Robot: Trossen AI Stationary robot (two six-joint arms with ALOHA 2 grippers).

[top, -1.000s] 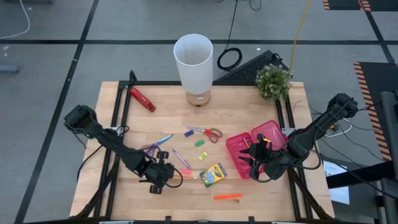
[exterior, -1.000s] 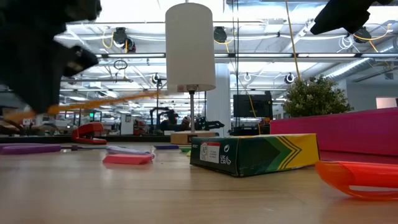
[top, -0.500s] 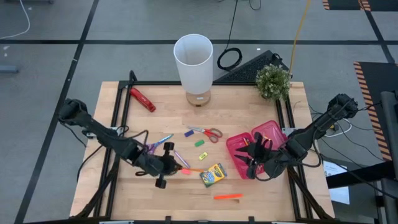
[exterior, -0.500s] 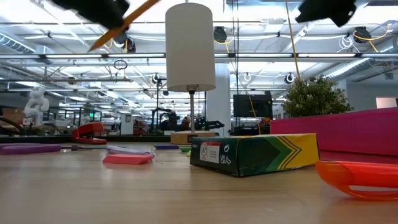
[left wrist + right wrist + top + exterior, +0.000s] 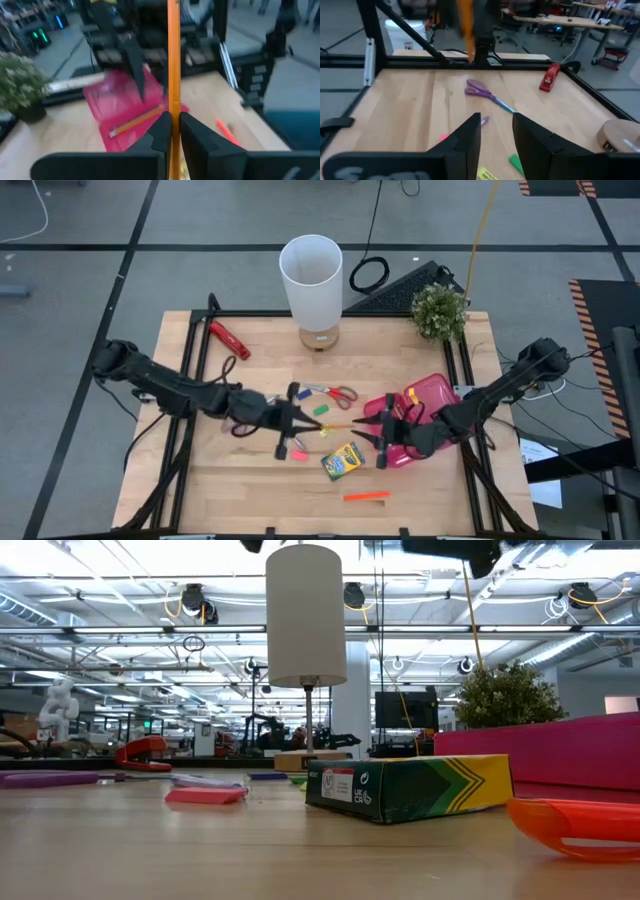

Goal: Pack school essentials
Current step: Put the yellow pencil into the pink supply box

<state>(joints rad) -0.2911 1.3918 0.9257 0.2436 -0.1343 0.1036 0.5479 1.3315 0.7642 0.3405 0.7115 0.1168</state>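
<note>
My left gripper is over the table's middle, shut on an orange pencil that points at my right gripper. My right gripper is open and faces it, in front of the pink case, with nothing between its fingers. A second pencil lies in the case. On the table lie the red scissors, the purple scissors, small erasers, the crayon box and the orange marker. My left gripper pinches the orange pencil's shaft between its two fingers. The fingers come about level from the table's left, and the pencil lies along them, its long free part sticking out past the tips toward the right. The pencil is lifted clear of the table.
A white lamp and a potted plant stand at the far edge. A red-and-black hand tool lies at the far left. A black frame runs round the table. Bare wood shows near the front edge.
My left gripper has risen from the near left of the table with the pencil and gone right toward the pink case; the pencil now points right, clear of the table. My right gripper has moved left toward it.
</note>
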